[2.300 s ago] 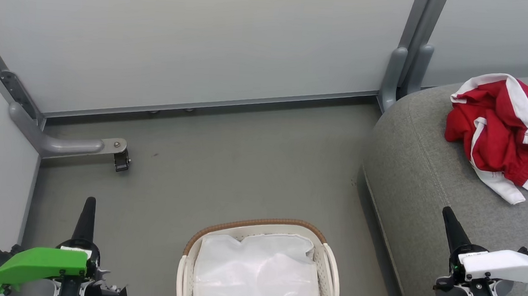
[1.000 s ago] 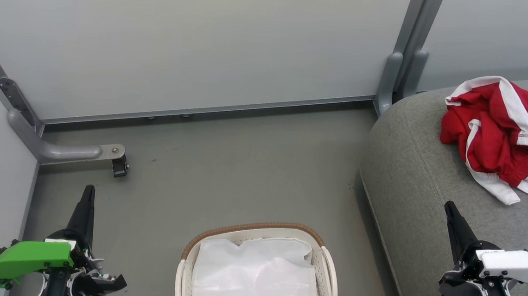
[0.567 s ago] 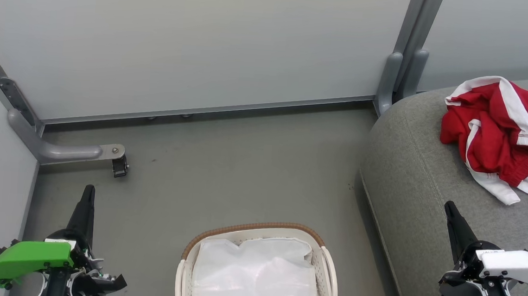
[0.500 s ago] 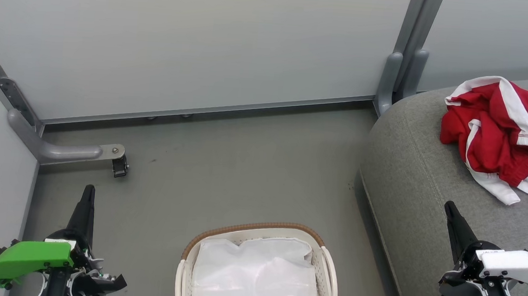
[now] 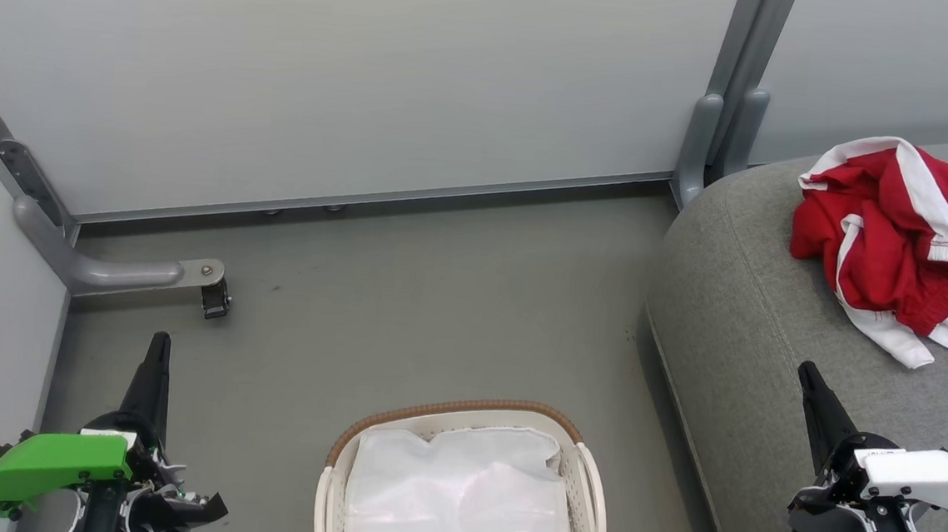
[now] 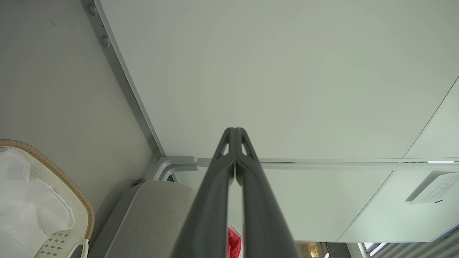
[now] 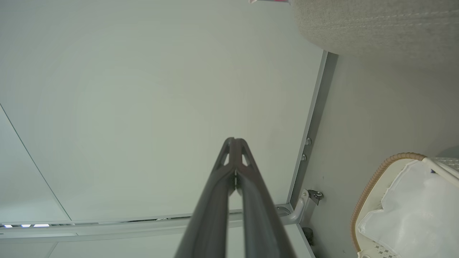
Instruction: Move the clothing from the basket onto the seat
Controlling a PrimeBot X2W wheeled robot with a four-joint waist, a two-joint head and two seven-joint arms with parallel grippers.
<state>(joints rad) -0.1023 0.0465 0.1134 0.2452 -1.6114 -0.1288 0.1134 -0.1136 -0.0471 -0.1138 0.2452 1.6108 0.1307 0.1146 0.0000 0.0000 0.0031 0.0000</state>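
Both arms are low, one either side of the basket [image 5: 459, 408], wrists tucked at the bottom of the head view, dark fingers pointing up toward the wall panel [image 5: 354, 74]. The left gripper [image 5: 157, 351] (green shell behind it) hangs over bare floor [image 5: 405, 295]. The right gripper [image 5: 809, 380], white shell, hangs over the front edge of the seat [image 5: 750, 319]. From the head each reads as one dark spike. The wrist views show two fingers pressed together tip to tip, gripping nothing. The clothing [image 5: 901, 237] lies in a crumpled red-and-white heap on the seat, well apart from both grippers. In the basket is the white liner [image 5: 458, 498]. The left wrist view adds a paper notice [image 6: 434, 187] on a side panel, and a sliver of red beyond the seat's rounded corner.
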